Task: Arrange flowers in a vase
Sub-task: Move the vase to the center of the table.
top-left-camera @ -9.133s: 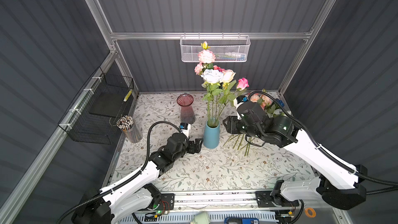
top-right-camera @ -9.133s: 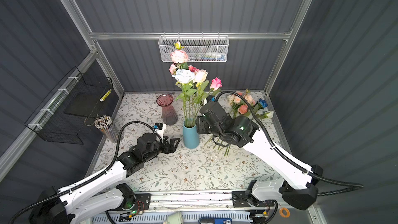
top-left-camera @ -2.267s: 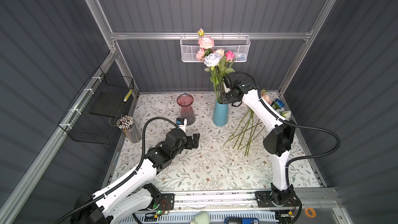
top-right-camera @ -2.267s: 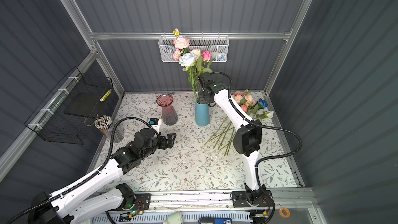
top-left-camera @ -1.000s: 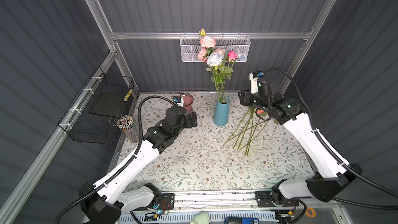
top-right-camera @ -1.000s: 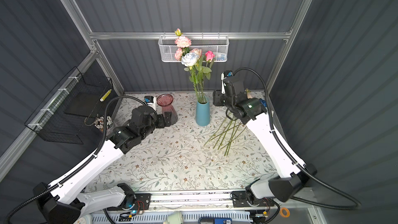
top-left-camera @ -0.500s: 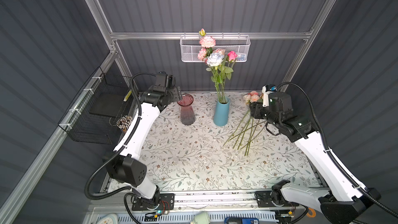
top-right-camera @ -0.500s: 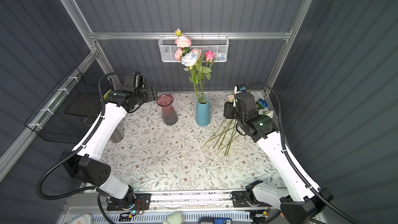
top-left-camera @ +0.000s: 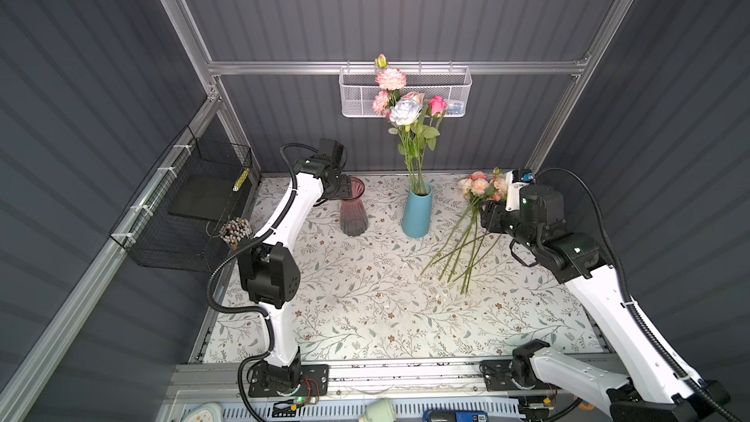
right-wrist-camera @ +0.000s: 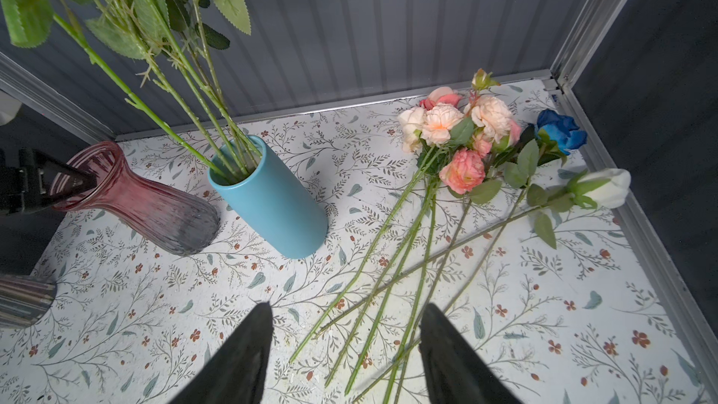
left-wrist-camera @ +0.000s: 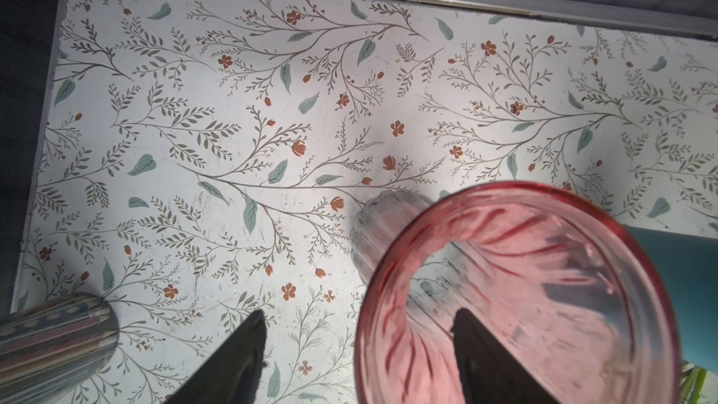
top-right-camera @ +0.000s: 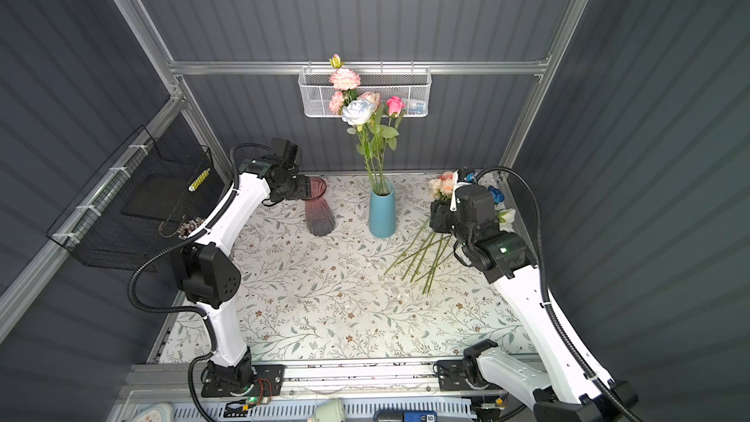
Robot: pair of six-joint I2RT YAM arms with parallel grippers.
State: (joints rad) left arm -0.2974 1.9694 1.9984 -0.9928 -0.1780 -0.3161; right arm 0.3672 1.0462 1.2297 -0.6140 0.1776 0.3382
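Note:
A blue vase point(top-left-camera: 417, 213) point(top-right-camera: 382, 213) point(right-wrist-camera: 272, 200) stands at the back middle with several flowers point(top-left-camera: 406, 111) upright in it. More flowers point(top-left-camera: 466, 237) point(right-wrist-camera: 447, 141) lie loose on the mat to its right, blooms toward the back corner. My right gripper point(top-left-camera: 487, 217) point(right-wrist-camera: 345, 312) hovers open over their stems, holding nothing. A pink glass vase point(top-left-camera: 353, 213) point(left-wrist-camera: 524, 285) stands left of the blue one. My left gripper point(top-left-camera: 345, 192) point(left-wrist-camera: 359, 314) is open astride its rim, one finger inside and one outside.
A white mesh basket point(top-left-camera: 406, 91) hangs on the back rail behind the blooms. A black wire basket point(top-left-camera: 190, 205) is fixed to the left wall, with a cup of pencils point(top-left-camera: 234, 231) point(left-wrist-camera: 54, 343) beside it. The back wall is close behind both vases.
My left arm has reared up and brought its gripper over the pink vase's rim, its jaws narrowing. My right gripper has drawn right, from beside the blue vase to above the loose stems.

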